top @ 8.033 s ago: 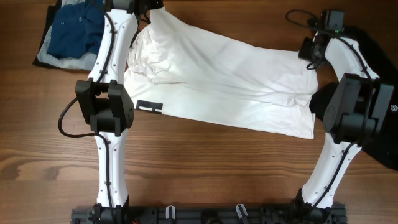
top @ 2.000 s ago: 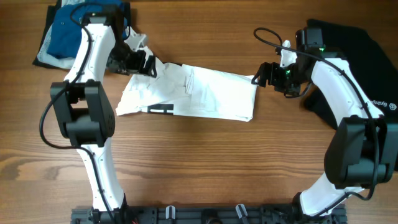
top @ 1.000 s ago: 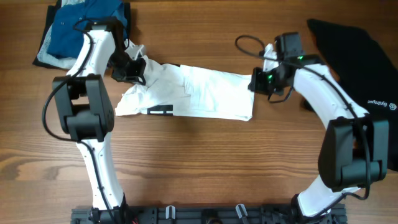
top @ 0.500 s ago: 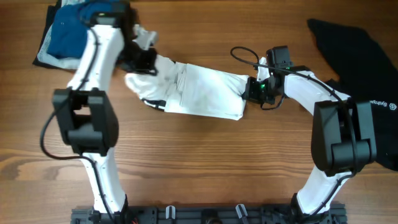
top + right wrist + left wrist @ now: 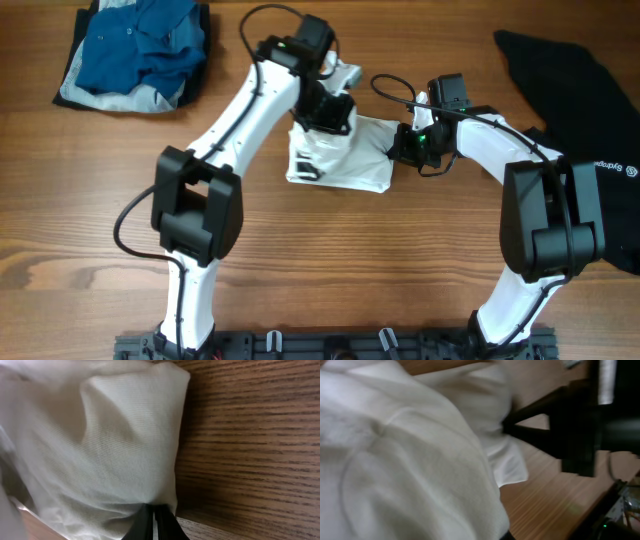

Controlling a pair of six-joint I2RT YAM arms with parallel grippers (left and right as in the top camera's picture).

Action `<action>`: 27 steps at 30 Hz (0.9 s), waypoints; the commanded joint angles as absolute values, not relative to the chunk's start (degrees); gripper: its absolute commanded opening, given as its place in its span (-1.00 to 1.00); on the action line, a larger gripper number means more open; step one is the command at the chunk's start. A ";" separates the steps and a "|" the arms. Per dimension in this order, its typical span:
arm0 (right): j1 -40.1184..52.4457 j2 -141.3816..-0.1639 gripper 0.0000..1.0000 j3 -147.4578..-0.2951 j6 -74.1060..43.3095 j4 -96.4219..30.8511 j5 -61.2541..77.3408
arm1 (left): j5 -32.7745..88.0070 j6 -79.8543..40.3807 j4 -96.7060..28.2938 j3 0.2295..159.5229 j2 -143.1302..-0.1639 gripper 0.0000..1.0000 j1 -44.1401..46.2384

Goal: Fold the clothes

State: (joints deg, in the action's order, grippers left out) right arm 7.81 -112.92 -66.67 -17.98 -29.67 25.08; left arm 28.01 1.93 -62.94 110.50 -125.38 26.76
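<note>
The white T-shirt (image 5: 345, 160) lies folded into a small bundle at the table's middle, a bit of black print at its lower left. My left gripper (image 5: 335, 112) is over its upper edge, carrying white cloth across; in the left wrist view white fabric (image 5: 405, 460) fills the left side of the frame and hides the fingers. My right gripper (image 5: 400, 148) pinches the shirt's right edge; in the right wrist view (image 5: 155, 520) the jaws stand closed on the fabric (image 5: 115, 445). A black garment with white lettering (image 5: 575, 90) lies at the far right. Blue shirts (image 5: 140, 45) lie at the top left.
The right arm's dark body shows in the left wrist view (image 5: 580, 425), close beside the cloth. Bare wooden table (image 5: 350, 270) stretches along the front. The arm bases stand at the near edge (image 5: 330, 345).
My left gripper has swung from the left to the middle, dragging the shirt's left part over onto the right part. The shirt is now a compact bundle. The right gripper stays put.
</note>
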 commanded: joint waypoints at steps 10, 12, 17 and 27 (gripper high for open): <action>7.14 -115.15 -0.91 -65.71 -18.76 -28.27 28.97 | 34.09 -11.66 -55.46 110.56 -123.00 -0.92 30.11; 6.76 -115.15 -0.92 -65.71 -19.07 -28.10 29.71 | 34.06 -12.43 -54.94 110.56 -123.00 -0.92 30.13; 6.66 -115.15 -0.91 -65.73 -19.38 -28.03 29.74 | 34.70 -12.71 -53.74 110.56 -123.00 0.03 30.57; 0.60 -106.52 -0.90 -66.41 -19.35 -29.87 31.59 | 34.04 -14.63 -51.37 111.13 -122.02 1.00 28.49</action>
State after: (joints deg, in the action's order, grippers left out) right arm 3.49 -112.68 -66.46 -19.29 -29.23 30.35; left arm 33.12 -13.45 -51.99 110.50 -125.34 30.24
